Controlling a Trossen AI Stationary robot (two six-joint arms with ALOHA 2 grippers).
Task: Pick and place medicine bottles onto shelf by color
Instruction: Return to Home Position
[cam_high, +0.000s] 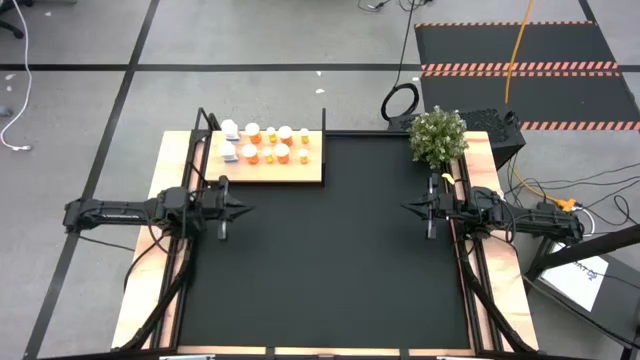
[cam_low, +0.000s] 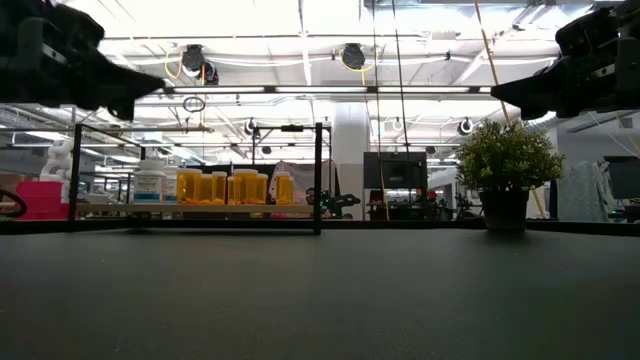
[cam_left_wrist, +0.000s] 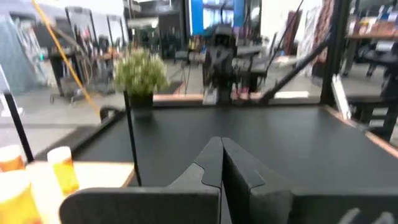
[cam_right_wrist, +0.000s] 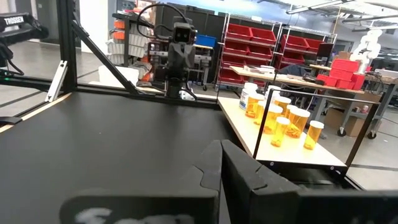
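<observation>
Our left hand (cam_high: 243, 208) hangs clenched and empty over the counter (cam_high: 330, 270), just in front of the shelf (cam_high: 305, 172) at the far left. Across from it the right hand (cam_high: 410, 208) is pinched shut too, tips pointing back at it. The bottles (cam_high: 267, 133) stand in rows on the shelf, white ones leftmost, thin black posts (cam_low: 318, 175) around them. A potted plant (cam_high: 438, 137) sits right behind the right arm.

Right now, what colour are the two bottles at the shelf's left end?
Both bottles are white; best in the high view.
</observation>
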